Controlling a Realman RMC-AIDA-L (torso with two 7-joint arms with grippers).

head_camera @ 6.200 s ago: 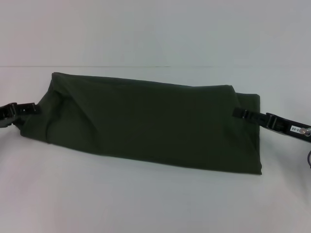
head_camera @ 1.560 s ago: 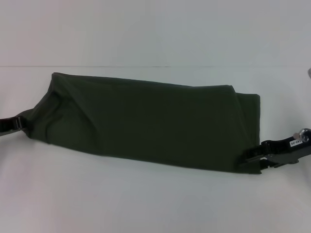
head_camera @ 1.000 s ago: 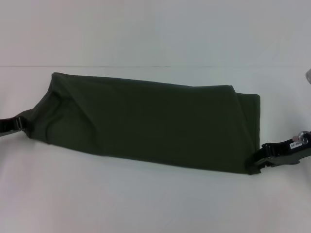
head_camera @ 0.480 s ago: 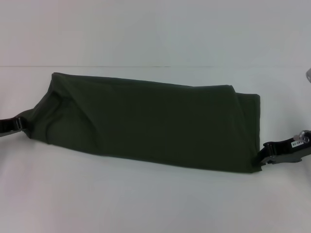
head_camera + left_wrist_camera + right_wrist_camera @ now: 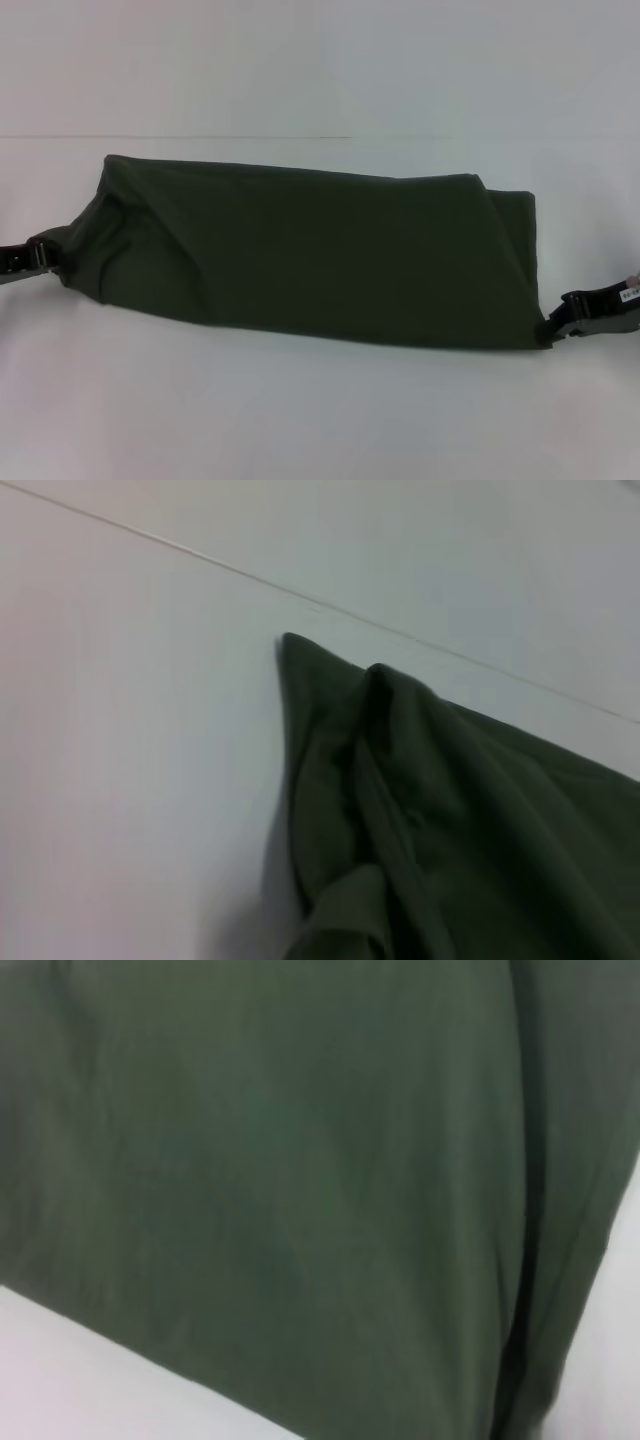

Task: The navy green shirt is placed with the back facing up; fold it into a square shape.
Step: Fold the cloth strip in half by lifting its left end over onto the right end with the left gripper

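Note:
The navy green shirt (image 5: pixel 300 250) lies plain side up on the white table (image 5: pixel 300 420), folded into one long band running left to right. My left gripper (image 5: pixel 48 252) is at the band's left end, shut on a bunched tip of cloth. That bunch rises toward the camera in the left wrist view, where the shirt (image 5: pixel 480 820) shows creased folds. My right gripper (image 5: pixel 556 322) sits at the near right corner, shut on the cloth there. The right wrist view is almost filled by the shirt (image 5: pixel 300 1180), with a strip of table beside it.
A thin seam line (image 5: pixel 200 137) crosses the table behind the shirt. White table surface shows in front of the band and beyond both ends.
Earlier, my right gripper came down from mid right edge to the near right corner. Over the last second it moved right, drawing that corner outward. The left gripper barely moved.

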